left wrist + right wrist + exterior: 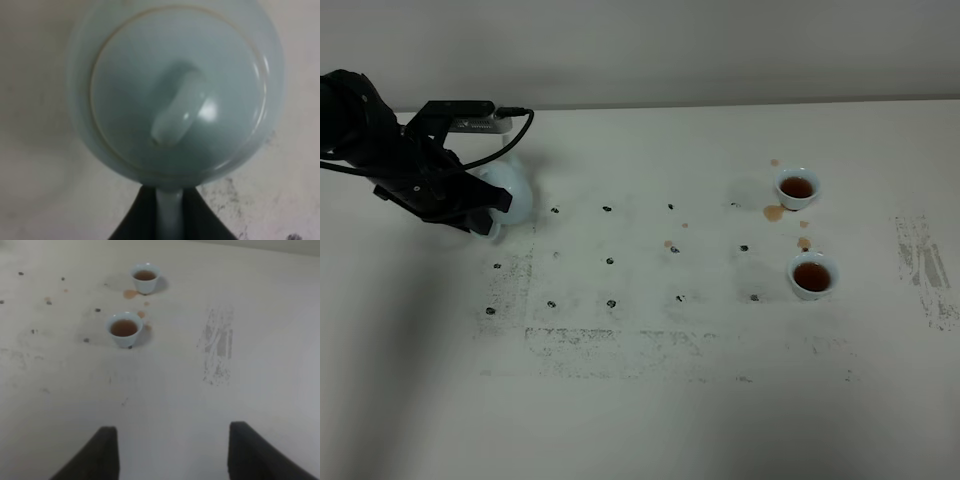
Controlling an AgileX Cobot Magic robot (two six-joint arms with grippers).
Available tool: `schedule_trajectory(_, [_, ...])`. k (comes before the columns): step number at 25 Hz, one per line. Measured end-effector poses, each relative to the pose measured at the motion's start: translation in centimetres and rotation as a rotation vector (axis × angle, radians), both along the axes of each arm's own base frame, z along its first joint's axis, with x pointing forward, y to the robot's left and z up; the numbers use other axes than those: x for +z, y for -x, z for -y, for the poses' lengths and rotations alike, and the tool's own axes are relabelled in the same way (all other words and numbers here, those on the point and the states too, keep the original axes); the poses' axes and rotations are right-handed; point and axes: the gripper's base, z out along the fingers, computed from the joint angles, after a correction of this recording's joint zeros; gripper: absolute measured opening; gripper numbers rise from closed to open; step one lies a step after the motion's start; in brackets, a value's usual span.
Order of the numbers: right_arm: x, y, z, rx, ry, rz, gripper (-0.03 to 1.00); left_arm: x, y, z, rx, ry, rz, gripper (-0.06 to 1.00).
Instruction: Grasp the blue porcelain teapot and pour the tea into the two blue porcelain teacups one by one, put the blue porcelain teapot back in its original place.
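You see a white table (650,400), worn, with dark scuff marks (580,335) and black dots, plus brownish spill stains (774,212) far from the left claw.

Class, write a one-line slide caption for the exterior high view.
Left hand grips the blue porcelain teapot at left; two teacups hold tea at right.

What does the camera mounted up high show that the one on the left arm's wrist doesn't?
Only the high view shows the two teacups holding brown tea, tea spills beside them, and the black left arm. Only the wrist view shows the teapot's lid knob close up and its handle clamped in the left end effector. Both share the teapot and the speckled white table.
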Motion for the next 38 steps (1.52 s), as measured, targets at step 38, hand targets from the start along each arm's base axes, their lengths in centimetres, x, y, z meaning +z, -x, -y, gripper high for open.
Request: schedule_trajectory(38, [0.0,0.0,0.0,0.000,0.000,0.000,0.46,-0.8,-0.7,0.1,-0.018,-0.063,-0.083,0.10])
